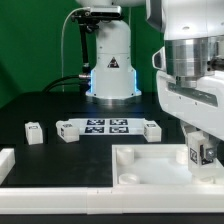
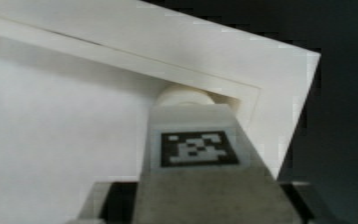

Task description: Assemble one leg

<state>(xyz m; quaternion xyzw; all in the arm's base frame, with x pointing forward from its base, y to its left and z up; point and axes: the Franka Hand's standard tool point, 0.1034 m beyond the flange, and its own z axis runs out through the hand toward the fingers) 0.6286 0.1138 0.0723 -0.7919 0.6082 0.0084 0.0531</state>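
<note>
Tagged white leg [image 2: 201,150] at round corner socket [image 2: 190,97].

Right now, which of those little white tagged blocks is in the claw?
The leg at the exterior view's right, held by the claw over the plate; three others lie on the table.

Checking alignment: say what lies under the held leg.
A corner of the plate, its round socket peeking past the leg. The leg hides the rest, so contact cannot be judged.
</note>
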